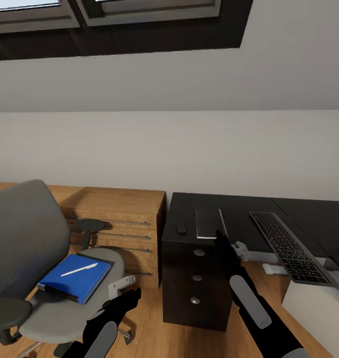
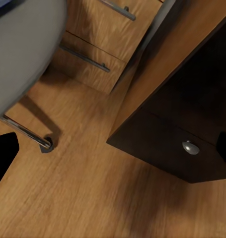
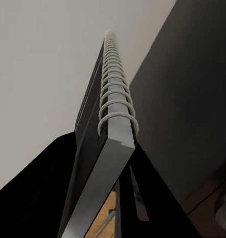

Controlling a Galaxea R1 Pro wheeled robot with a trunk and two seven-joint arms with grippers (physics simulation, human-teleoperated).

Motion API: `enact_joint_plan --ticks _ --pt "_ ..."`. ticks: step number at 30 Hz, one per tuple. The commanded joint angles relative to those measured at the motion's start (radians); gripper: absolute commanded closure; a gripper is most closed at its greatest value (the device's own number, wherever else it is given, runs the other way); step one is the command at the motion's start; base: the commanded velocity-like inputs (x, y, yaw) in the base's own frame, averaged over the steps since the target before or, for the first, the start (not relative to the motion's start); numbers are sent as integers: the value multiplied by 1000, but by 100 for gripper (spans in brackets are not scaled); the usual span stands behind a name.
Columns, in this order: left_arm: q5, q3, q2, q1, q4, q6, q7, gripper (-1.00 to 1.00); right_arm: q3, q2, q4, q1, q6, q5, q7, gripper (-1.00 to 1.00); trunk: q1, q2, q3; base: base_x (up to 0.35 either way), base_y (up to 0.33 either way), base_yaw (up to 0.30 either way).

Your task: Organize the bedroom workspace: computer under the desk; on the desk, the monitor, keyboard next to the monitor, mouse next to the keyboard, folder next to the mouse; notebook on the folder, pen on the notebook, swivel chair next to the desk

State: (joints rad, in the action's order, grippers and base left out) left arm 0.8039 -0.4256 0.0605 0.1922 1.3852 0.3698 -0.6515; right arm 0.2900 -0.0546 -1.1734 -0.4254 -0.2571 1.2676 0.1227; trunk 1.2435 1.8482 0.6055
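A: Where is the notebook (image 1: pixel 211 223)?

B: At the near left end of the black bench (image 1: pixel 249 211), over the three knobbed drawers. The right gripper (image 1: pixel 222 233) has it: in the right wrist view the jaws are pinched on the notebook's near edge, one dark finger on each cover, with the pale spiral binding (image 3: pixel 114 94) running away from the camera along its spine.

A: Is it lying flat?

B: I cannot tell whether it rests on the bench or is held just above it (the head view shows it roughly level).

A: And the other things?

B: The mouse (image 1: pixel 181 228) sits on the bench just left of the notebook. The keyboard (image 1: pixel 291 247) lies further right, reaching past the front edge of the bench. The blue folder (image 1: pixel 76 277) is on the seat of the swivel chair (image 1: pixel 25 238), with the white pen (image 1: pixel 79 270) lying on top of it. The chair stands left of the bench, in front of a light wooden cabinet (image 1: pixel 125 219).

A: The left gripper (image 1: pixel 132 297)?

B: Low, between the chair and the drawer front, over the wooden floor (image 2: pixel 93 198). Its wrist camera shows a chrome chair leg with a castor (image 2: pixel 43 143), the cabinet's bar handles and one silver knob (image 2: pixel 190 147). Whether those jaws are spread or pressed together, I cannot tell.
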Motion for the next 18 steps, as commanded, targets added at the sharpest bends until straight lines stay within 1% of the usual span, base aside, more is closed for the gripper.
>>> enact_joint_plan --ticks 1,18 --pt "6 -2 1 1 1 1 -8 -100 5 -1 -1 -1 -8 7 5 100 4 8 4 0 0 0" --pt "6 -2 1 1 5 1 -8 -100 6 0 0 -1 -8 2 4 100 69 127 58 0 0 0"
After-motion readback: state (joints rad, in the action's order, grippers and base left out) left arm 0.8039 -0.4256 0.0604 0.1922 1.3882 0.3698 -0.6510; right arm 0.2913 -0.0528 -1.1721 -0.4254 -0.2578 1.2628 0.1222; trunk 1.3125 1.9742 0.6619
